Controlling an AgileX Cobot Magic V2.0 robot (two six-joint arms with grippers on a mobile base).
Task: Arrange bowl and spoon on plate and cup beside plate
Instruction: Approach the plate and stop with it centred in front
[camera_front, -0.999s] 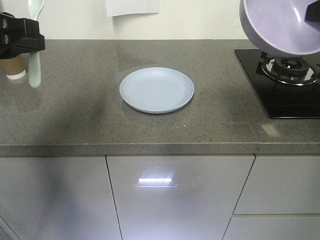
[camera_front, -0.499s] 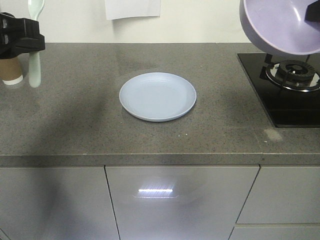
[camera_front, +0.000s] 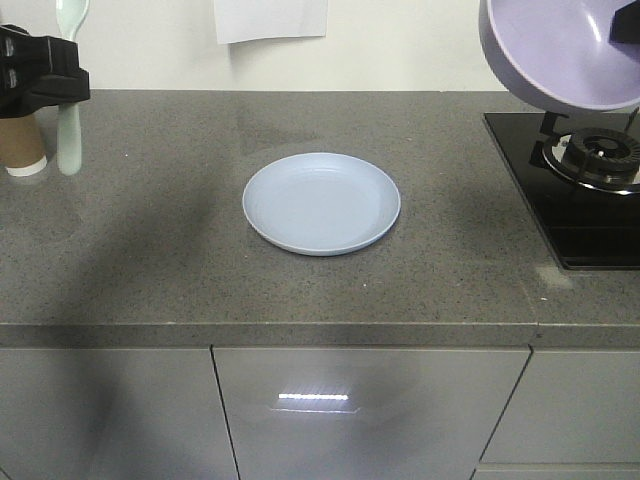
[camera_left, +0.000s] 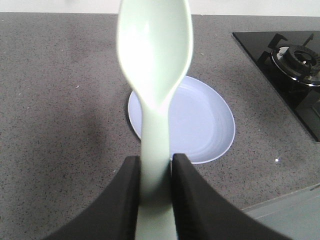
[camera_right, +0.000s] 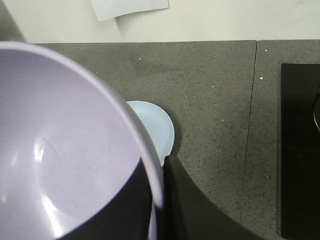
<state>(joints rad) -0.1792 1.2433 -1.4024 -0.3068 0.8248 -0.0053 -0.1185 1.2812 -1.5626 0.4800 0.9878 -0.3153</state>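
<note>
Just one plate (camera_front: 321, 203), bowl (camera_front: 560, 50), spoon (camera_front: 68, 140), likely cup (camera_front: 20, 145)

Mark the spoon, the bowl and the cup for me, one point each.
spoon (camera_left: 155, 55): left wrist view, on the hollow of its scoop.
bowl (camera_right: 70, 150): right wrist view, on its inner surface.
cup (camera_front: 20, 140): front view, on its brown side wall.

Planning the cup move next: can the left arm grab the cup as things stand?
Probably not yet. The left pincer is shut on the spoon, so it has no free grip. The cup stands upright on the counter, alone at that end, so the approach itself looks open.
</note>
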